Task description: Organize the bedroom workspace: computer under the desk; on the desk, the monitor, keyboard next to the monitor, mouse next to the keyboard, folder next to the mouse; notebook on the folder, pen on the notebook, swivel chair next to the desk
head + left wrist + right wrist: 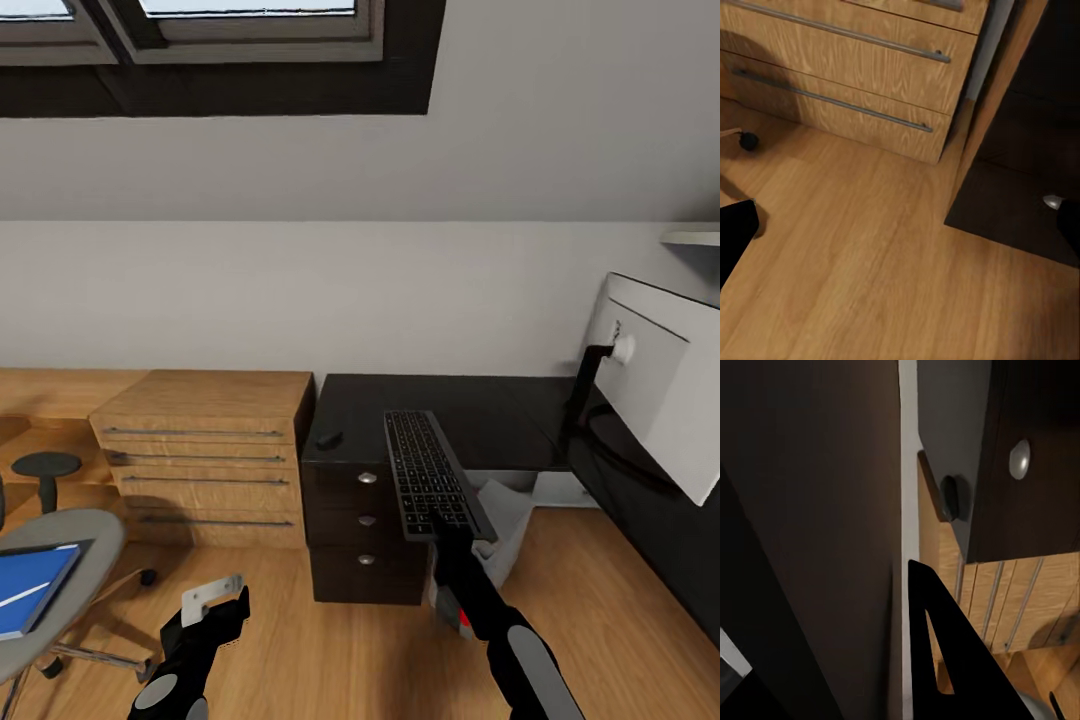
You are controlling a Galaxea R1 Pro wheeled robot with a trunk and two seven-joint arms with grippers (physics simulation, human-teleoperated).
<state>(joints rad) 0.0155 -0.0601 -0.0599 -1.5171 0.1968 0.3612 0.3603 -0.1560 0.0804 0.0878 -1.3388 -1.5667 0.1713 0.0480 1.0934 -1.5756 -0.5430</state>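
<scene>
My right gripper [447, 528] is shut on the near end of the keyboard [428, 472], holding it tilted above the black desk [500, 405]. The keyboard's dark underside [817, 510] looms close in the right wrist view. The small dark mouse [328, 440] lies at the desk's left edge, also visible as mouse [949, 499]. The monitor [655, 385] stands on the desk at right, its pale back toward me. A grey computer [505, 525] sits under the desk. The blue folder [30, 590] lies on the swivel chair [75, 545] at lower left. My left gripper [215, 608] hangs open over the floor.
A light wooden drawer chest [210, 450] stands left of the desk's black drawers [365, 530]. The swivel chair's dark rounded armrest [45, 468] is beyond its seat. Bare wooden floor [870, 262] lies in front of the drawers. A sloped wall with a window rises behind.
</scene>
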